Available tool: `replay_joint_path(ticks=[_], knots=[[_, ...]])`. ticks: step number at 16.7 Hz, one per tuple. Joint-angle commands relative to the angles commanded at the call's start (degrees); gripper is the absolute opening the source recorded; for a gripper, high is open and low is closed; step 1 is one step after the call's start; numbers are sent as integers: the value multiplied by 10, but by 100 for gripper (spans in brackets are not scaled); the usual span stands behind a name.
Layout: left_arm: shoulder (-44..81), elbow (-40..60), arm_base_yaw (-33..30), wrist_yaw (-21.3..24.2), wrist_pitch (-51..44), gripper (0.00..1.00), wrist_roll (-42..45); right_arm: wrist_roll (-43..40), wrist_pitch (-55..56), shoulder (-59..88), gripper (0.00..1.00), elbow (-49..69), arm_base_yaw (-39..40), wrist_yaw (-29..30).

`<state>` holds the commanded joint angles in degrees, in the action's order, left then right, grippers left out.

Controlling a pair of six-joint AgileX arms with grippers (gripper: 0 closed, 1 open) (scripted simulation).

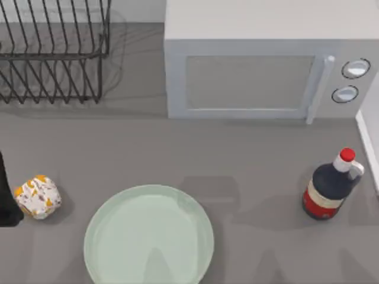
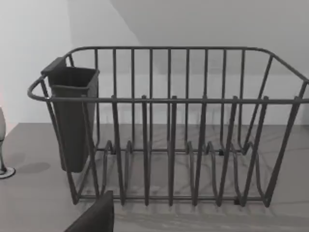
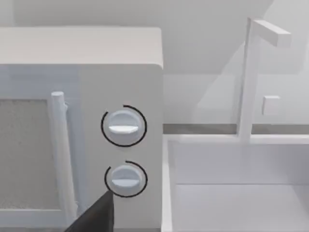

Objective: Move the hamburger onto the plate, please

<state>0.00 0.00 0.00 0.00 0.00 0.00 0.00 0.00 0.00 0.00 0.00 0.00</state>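
Note:
The hamburger, a small lump in a white wrapper with orange and yellow patches, lies on the grey table at the left, apart from the plate. The plate is a wide, pale green, glossy dish at the front centre, with nothing on it. A dark part of my left arm shows at the left edge of the top view, right beside the hamburger. A dark piece of my left gripper points toward the dish rack. A dark piece of my right gripper faces the microwave's knobs.
A black wire dish rack with a dark cutlery cup stands at the back left. A white microwave fills the back centre and right. A dark red-capped bottle stands at the right, near a white sink.

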Motion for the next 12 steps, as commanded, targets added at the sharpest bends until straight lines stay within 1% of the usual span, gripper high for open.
replay_joint_path(ticks=[3,6,9,12], knots=[[6,6,0,0,-4,100,4,0,0,0,100,0,0,0],[61,54,-5,0,-41,100,33,0,0,0,100,0,0,0],[169,134,-13,0,-107,100,84,0,0,0,100,0,0,0],[331,231,-24,1,-194,100,146,0,0,0,100,0,0,0]])
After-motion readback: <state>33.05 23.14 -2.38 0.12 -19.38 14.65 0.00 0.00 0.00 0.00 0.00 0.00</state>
